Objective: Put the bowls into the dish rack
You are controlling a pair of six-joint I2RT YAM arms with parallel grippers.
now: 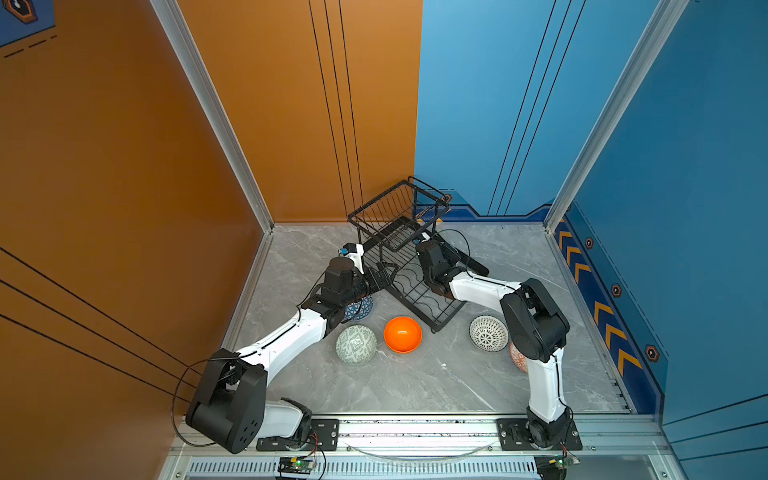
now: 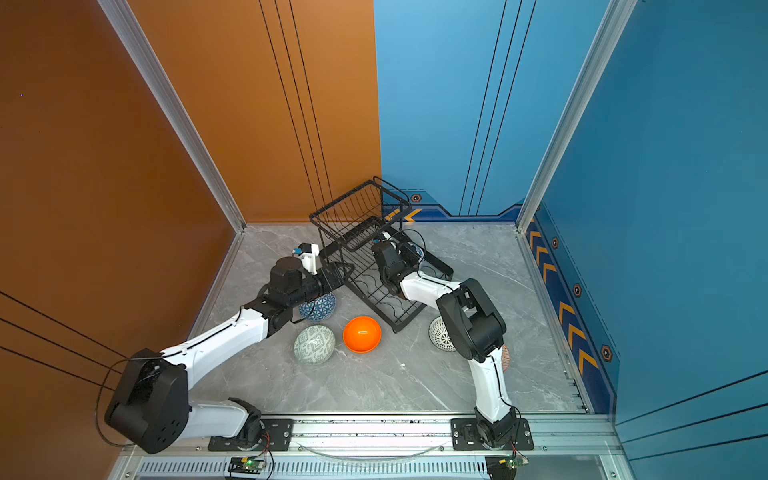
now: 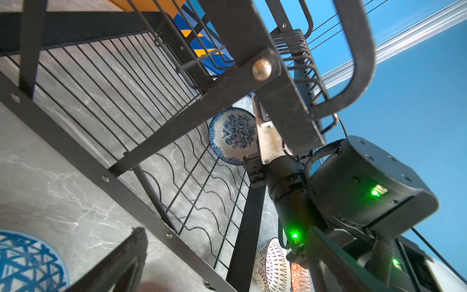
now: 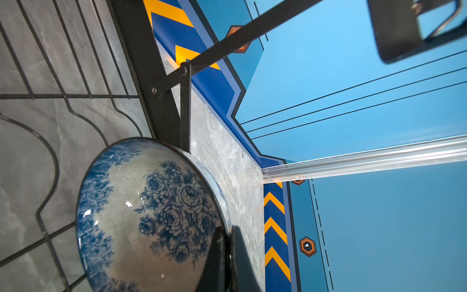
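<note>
Closest to the right wrist camera is the white-blue floral bowl (image 4: 151, 215), and I can see the right gripper (image 4: 227, 242) clenched on its rim, one finger inside and one outside. That bowl is tipped up on edge over the wavy slot wires of the dish rack (image 1: 409, 282), close to the rack's right side bar, with its rose-painted hollow facing the left arm. I read the rack as black wire, sitting askew on the grey marble table (image 1: 415, 382). Its long axis runs diagonally from near right toward far left, and the raised basket is at the far end by the back wall. Over at the rack's left side the left gripper (image 1: 380, 272) is released, jaws spread wide. Outside the rack, the blue triangle-patterned bowl (image 1: 360, 309) lies under the left forearm. Nearer me, the pale green bowl (image 1: 356, 345) is upright just beside the glossy orange bowl (image 1: 402, 334). By the right elbow sit the white lattice bowl (image 1: 488, 332) and the red-orange bowl (image 1: 515, 357), the latter half hidden.
</note>
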